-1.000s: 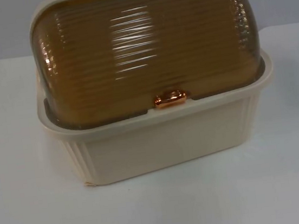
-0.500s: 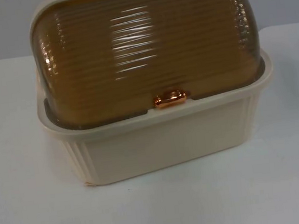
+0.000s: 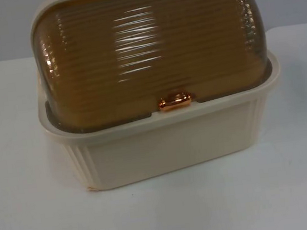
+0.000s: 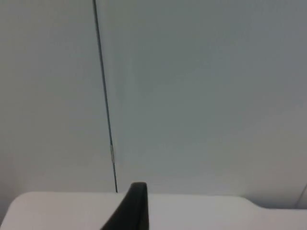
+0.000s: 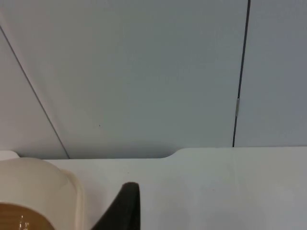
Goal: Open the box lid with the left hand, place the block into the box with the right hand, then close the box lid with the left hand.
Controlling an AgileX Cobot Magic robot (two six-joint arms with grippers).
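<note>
— Where do things stand?

— I see the cream ribbed plastic box (image 3: 168, 147) on the white table (image 3: 32, 219), its amber ribbed domed lid (image 3: 151, 53) shut, copper latch (image 3: 175, 101) at the front rim. Both arms wait back from the box; the left gripper (image 4: 134, 211) and right gripper (image 5: 122, 208) each show one fingertip, so I cannot tell their opening, but both are empty.

— Risks?

— A misjudged reach could shove the box. I can't locate the block.

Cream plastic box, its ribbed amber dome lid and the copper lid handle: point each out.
cream plastic box (image 3: 168, 147), top view, front wall.
ribbed amber dome lid (image 3: 151, 48), top view, curved top.
copper lid handle (image 3: 175, 101), top view, knob middle.
</note>
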